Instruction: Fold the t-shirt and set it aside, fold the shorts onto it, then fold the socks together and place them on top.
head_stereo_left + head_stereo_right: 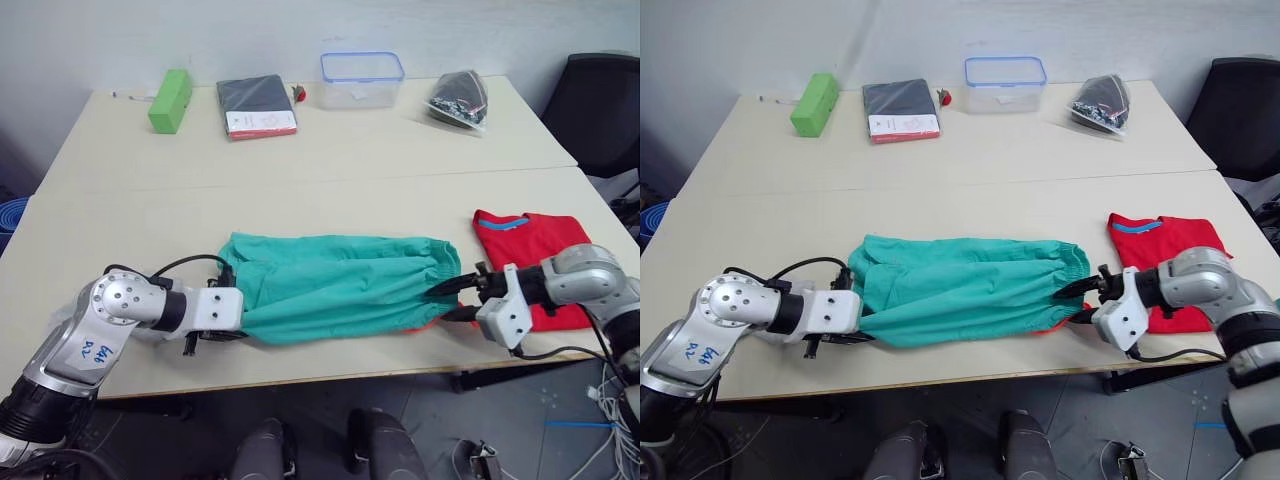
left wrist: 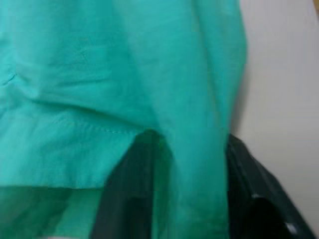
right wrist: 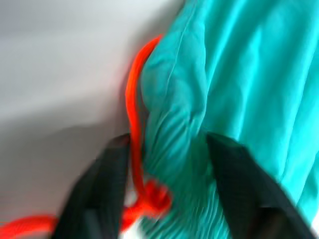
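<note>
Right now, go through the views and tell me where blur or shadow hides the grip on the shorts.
Left wrist view: soft focus, the shorts draped over the dark fingers. Right wrist view: blurred, fingers straddling the waistband and orange drawstring. Eye views: evenly lit, sharp; right gripper casts faint shadow.

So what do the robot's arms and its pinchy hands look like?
Both arms are shiny silver-grey metal with rounded joints and white blocks at the wrists. The left arm has a white sticker with blue handwriting and a black cable looping over it. The left gripper and right gripper each have two black fingers. A black cable hangs under the right arm.
</note>
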`<state>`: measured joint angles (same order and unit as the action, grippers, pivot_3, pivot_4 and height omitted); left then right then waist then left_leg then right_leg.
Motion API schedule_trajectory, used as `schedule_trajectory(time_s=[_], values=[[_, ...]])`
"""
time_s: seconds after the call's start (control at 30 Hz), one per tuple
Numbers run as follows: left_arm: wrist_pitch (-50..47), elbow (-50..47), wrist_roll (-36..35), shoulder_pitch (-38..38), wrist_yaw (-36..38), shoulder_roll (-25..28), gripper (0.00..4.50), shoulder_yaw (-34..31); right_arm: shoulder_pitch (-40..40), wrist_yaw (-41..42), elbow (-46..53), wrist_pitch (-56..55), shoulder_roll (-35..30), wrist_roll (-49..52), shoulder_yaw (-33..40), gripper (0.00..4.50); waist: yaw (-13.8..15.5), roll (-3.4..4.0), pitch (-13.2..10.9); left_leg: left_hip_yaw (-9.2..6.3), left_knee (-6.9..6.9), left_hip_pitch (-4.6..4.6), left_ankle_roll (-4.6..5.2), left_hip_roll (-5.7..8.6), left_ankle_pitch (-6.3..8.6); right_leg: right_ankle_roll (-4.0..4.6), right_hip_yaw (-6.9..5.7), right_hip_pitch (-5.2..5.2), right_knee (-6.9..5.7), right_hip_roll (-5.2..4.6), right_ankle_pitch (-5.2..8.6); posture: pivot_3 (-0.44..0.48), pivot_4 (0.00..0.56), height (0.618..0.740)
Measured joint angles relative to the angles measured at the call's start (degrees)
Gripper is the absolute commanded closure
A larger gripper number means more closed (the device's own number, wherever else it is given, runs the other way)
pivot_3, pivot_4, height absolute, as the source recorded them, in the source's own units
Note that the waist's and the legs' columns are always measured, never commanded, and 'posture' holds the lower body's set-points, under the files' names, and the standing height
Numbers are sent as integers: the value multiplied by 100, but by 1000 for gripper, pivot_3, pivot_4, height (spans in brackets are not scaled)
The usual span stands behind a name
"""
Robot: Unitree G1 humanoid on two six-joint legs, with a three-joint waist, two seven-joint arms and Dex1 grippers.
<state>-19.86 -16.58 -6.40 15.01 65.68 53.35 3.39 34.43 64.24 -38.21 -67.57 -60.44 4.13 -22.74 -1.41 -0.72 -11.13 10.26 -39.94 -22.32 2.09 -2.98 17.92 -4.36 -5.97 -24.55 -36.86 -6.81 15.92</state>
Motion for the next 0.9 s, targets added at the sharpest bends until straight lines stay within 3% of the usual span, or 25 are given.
schedule_trajectory(time_s=[0.07, 0.13, 0.23, 0.37, 0.47, 0.53, 0.7, 0.8, 0.83, 0.9], values=[[-481, -4, -576, 28, 30, -69, 1250, -441, -672, -193, 722, 806, -374, 478, 439, 173, -8, 2, -1, -3, -1, -1, -2, -4, -1, 0, -1, 2, -1, -8, 0, 0, 150, 740], [-1052, -68, -1212, 122, 68, -104, 640, -836, -1230, -463, 1505, 1683, -603, 959, 917, 0, -21, 3, -1, -6, -1, 2, -10, -12, -4, 0, -2, 6, 0, -4, 0, 0, 150, 740], [-1982, -168, -2181, 623, 26, -165, 640, -1223, -2103, -1022, 2977, 3366, -809, 1705, 1695, 0, -14, 2, -1, -10, 0, 1, -27, -27, -8, 4, -3, 8, 6, 14, 3, 0, 150, 740], [-2559, -286, -2713, 1258, -319, -509, 640, -1235, -2507, -1761, 4840, 5513, -699, 2611, 2089, 0, -8, 2, 0, -17, 3, 3, -37, -30, -10, 11, -2, 9, 2, 23, 6, 0, 150, 740], [-2576, -221, -2695, 1502, -416, -787, 1217, -775, -2291, -2326, 5728, 6914, -139, 3004, 1928, 576, -3, -3, 2, -15, 3, 0, -39, -30, -10, 13, -2, 6, 3, 29, 7, 0, 150, 740], [-2244, 51, -2368, 1615, -408, -858, 1841, -300, -1950, -2699, 5914, 7710, 496, 3051, 1660, 1233, -7, -11, 6, -12, 3, 0, -40, -30, -10, 14, -3, 4, 7, 34, 8, 0, 150, 740], [-1389, 964, -1350, 1628, -313, -963, 3443, 793, -1297, -3070, 5715, 8957, 1635, 2500, 805, 3006, -9, -11, 6, -6, 9, -22, -42, -29, -7, 25, -10, -27, 0, 45, 13, 0, 150, 740], [-1149, 1313, -1019, 1705, -271, -1060, 4414, 1120, -1038, -3015, 5398, 9299, 1887, 2089, 444, 4090, 3, -11, 6, -7, 1, -60, -37, -26, -8, 25, -15, -64, -8, 51, 13, 0, 150, 740], [-1090, 1406, -914, 1753, -241, -1069, 4500, 1173, -931, -2939, 5264, 9350, 1906, 1853, 296, 4428, 9, -12, 7, -7, -9, -92, -30, -23, -12, 22, -16, -89, -14, 51, 12, 0, 150, 740], [-1022, 1597, -758, 1854, -227, -1107, 4500, 1281, -758, -2814, 4917, 9391, 1975, 1434, 59, 4470, 11, -12, 7, -5, -8, -97, -26, -15, -15, 16, -26, -94, -14, 50, 8, 0, 150, 740]])
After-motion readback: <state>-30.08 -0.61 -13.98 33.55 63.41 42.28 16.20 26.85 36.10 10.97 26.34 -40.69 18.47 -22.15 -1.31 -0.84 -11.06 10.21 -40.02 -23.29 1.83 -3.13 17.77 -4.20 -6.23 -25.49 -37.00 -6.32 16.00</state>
